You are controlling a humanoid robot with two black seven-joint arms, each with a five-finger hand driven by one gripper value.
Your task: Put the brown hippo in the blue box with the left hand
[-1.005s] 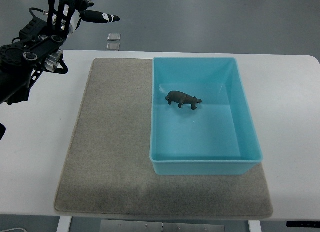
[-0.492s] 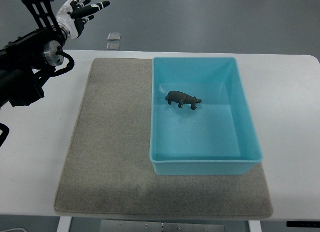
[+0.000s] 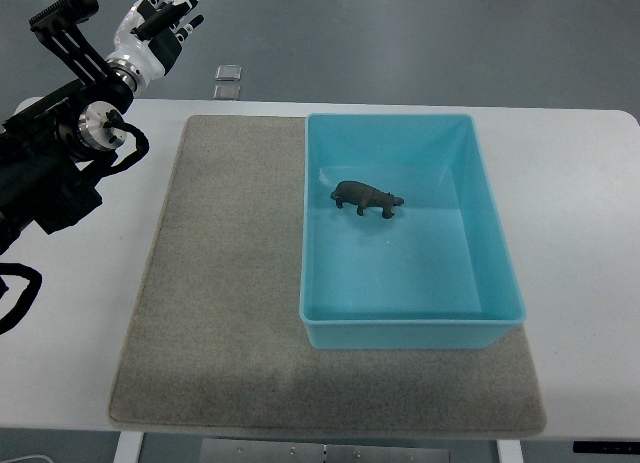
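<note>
The brown hippo stands upright inside the blue box, in its far half, head toward the right. The box rests on the right part of a grey mat. My left hand hangs at the top left, beyond the table's far edge and well away from the box. Its fingers are spread, pointing up and to the right, and hold nothing. The black left arm runs down along the left edge. No right arm shows.
The white table extends around the mat on all sides but the near one. Two small square plates lie on the grey floor just past the table's far edge, near my left hand.
My left arm has moved only a little and the hand has turned, its fingers now pointing up and right. The hippo and box have not moved.
</note>
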